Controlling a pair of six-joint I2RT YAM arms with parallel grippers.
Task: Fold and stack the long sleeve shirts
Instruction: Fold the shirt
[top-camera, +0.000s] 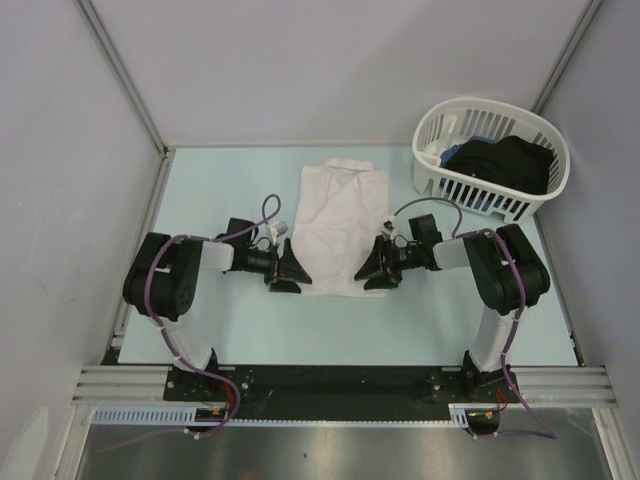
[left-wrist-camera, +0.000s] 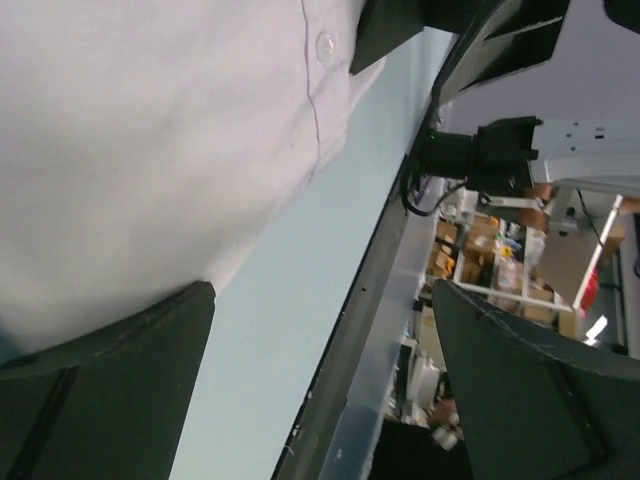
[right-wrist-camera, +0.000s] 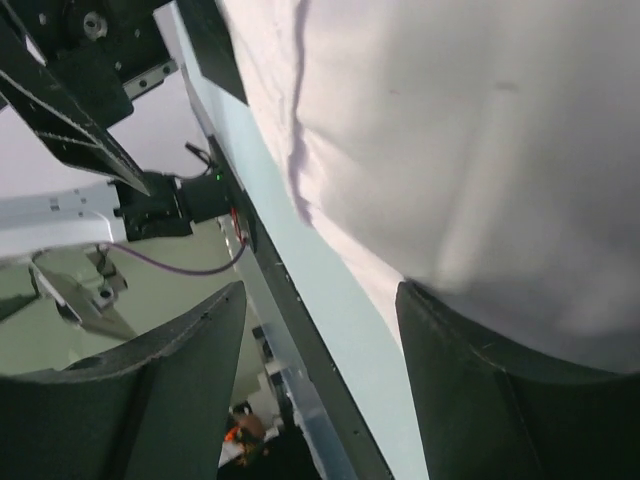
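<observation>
A plain white long sleeve shirt (top-camera: 335, 225) lies folded into a narrow upright rectangle in the middle of the pale blue table (top-camera: 250, 320). My left gripper (top-camera: 296, 270) sits at its lower left edge, open. In the left wrist view the gripper (left-wrist-camera: 325, 385) holds nothing; one finger (left-wrist-camera: 110, 390) rests against the shirt (left-wrist-camera: 150, 150), whose button shows. My right gripper (top-camera: 370, 270) sits at the lower right edge, open. In the right wrist view that gripper (right-wrist-camera: 315, 390) is empty too, with one finger (right-wrist-camera: 500, 400) against the shirt (right-wrist-camera: 480, 130).
A white slatted basket (top-camera: 470, 190) stands at the back right, with dark clothes (top-camera: 505, 165) and a bit of blue cloth inside. Grey walls close the table on the left, back and right. The arm bases and a black rail run along the near edge.
</observation>
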